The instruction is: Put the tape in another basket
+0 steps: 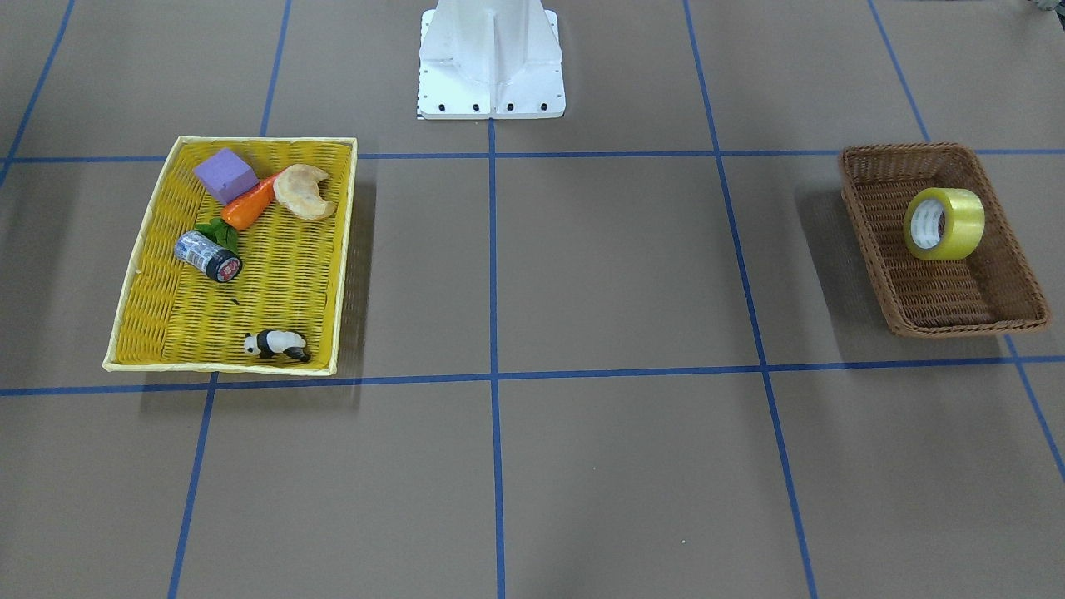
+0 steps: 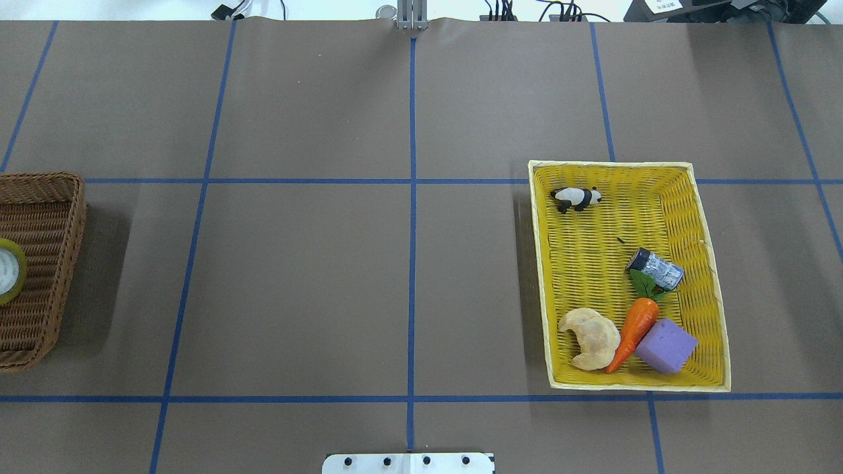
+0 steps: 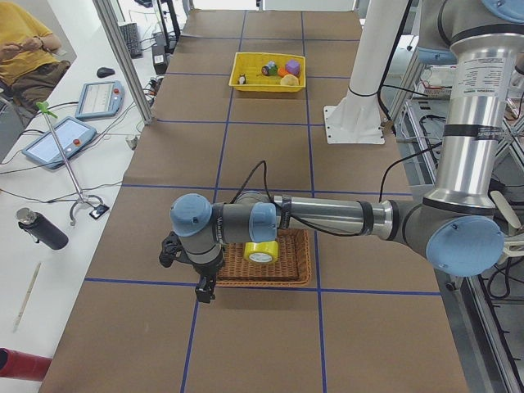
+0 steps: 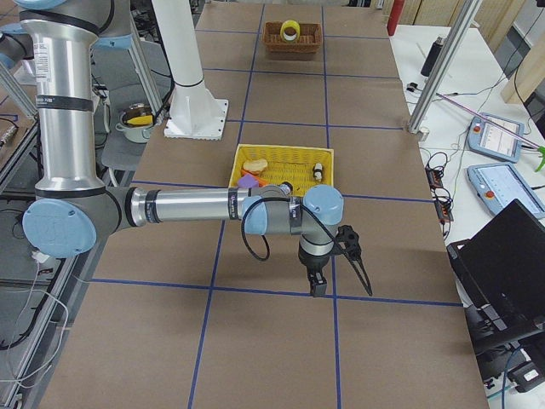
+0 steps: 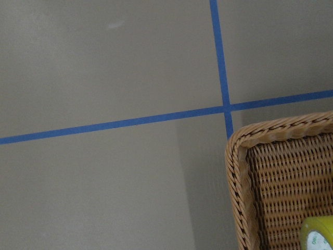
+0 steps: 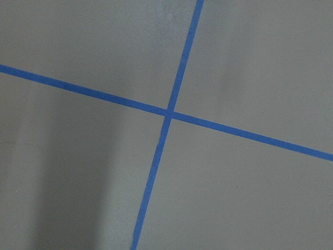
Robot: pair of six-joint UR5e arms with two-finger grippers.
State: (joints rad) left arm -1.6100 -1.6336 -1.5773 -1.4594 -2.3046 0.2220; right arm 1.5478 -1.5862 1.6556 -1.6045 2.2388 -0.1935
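Note:
The tape (image 1: 944, 223), a yellowish roll with a white core, stands on edge inside the dark brown wicker basket (image 1: 940, 291) at the table's end on my left side. It also shows in the overhead view (image 2: 6, 270) and at the corner of the left wrist view (image 5: 318, 234). My left gripper (image 3: 168, 252) shows only in the exterior left view, hovering beside the basket (image 3: 299, 274) on its outer side; I cannot tell if it is open or shut. My right gripper (image 4: 358, 264) shows only in the exterior right view, over bare table near the yellow tray (image 4: 302, 162); I cannot tell its state.
The yellow woven tray (image 1: 283, 283) holds a purple block (image 1: 225, 175), a carrot (image 1: 250, 204), a croissant (image 1: 304, 191), a small grey cylinder (image 1: 206, 255) and a panda figure (image 1: 277, 344). The white robot base (image 1: 491, 58) stands mid-table at the back. Blue tape lines grid the brown table.

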